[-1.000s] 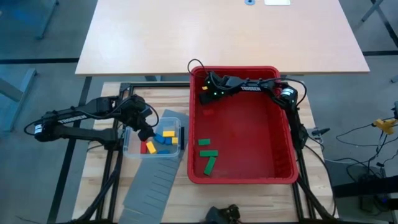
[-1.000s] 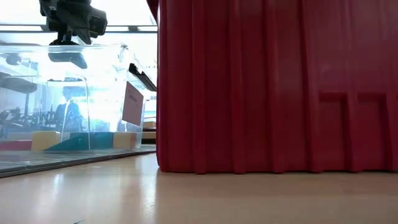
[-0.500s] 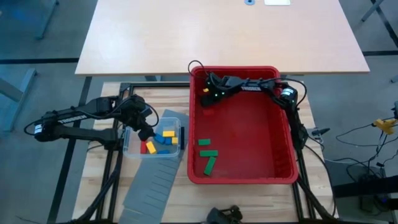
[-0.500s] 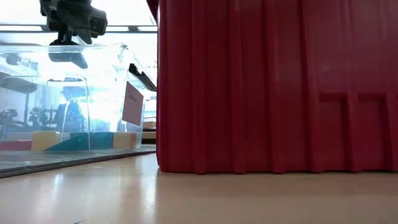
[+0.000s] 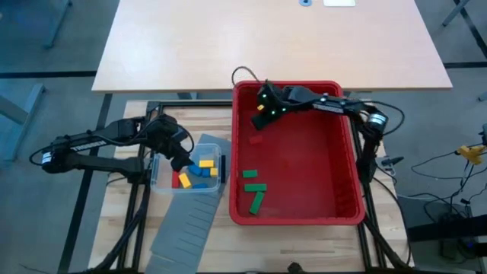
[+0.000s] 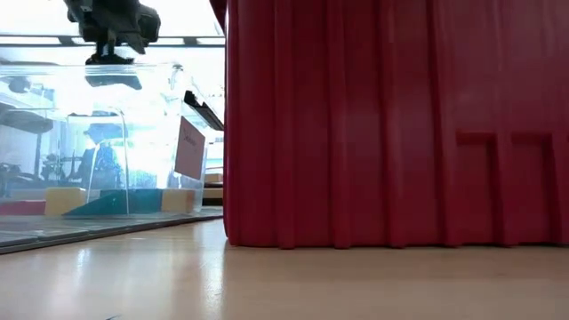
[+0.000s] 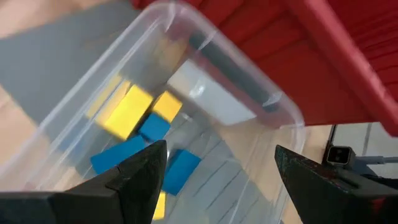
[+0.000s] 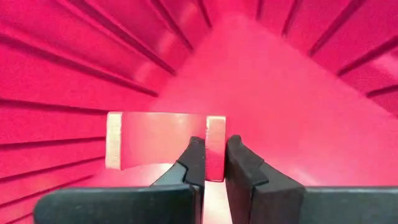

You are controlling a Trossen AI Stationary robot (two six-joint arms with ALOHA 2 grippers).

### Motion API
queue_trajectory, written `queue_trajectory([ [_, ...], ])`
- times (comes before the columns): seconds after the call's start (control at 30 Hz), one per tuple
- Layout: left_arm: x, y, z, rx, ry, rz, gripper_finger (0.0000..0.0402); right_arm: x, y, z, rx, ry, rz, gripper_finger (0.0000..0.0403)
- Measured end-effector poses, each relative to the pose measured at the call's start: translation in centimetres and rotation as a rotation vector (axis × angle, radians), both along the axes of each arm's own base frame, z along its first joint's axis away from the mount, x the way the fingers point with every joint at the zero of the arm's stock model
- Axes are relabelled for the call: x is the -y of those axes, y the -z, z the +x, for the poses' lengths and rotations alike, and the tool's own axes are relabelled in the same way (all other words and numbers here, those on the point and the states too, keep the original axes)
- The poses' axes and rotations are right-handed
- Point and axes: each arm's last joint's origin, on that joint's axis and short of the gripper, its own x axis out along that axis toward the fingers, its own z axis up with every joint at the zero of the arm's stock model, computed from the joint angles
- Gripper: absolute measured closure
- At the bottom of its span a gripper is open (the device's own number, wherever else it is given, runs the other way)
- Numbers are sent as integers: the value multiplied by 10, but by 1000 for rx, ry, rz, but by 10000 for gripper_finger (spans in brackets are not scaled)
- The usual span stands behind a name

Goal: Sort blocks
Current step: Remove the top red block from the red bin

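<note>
My right gripper is shut on a red block above the far left corner of the red bin; in the high view the gripper hangs over the block. Three green blocks lie flat on the bin's floor near its front left. My left gripper stands open above the clear tub, which holds yellow, blue and red blocks lying on its floor. In the low view the left gripper hovers over the tub. My right gripper pinches one end of the red block between its two fingers. The fingers come slanting down from above. A second red block shows past one finger, lying on the bin's floor.
A grey slotted panel lies under and in front of the tub on the left. The bin's tall ribbed walls close in the right gripper on the far and left sides. A light wooden table stands beyond.
My right gripper has risen out of the bin's far left corner and shifted a little toward the right; the second red block now shows beneath it. My left gripper has barely moved above the tub.
</note>
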Motion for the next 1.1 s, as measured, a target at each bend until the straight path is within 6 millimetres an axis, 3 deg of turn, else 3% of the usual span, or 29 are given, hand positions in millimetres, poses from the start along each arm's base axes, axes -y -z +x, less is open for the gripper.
queue_trajectory([
  [0.23,-6,-16,15,224,9,156,127,-26,-65,-20,238,2,0,387],
  [0.47,-16,-51,34,566,-34,546,127,-53,-107,-20,497,-22,2,387],
  [0.67,-22,-64,51,681,-6,844,127,-74,-121,-2,686,-70,38,387],
  [0.9,-24,-54,76,688,22,861,127,-86,-127,11,799,-82,78,387],
  [1.1,-21,-62,89,830,-5,895,127,-90,-124,14,794,-85,98,387],
])
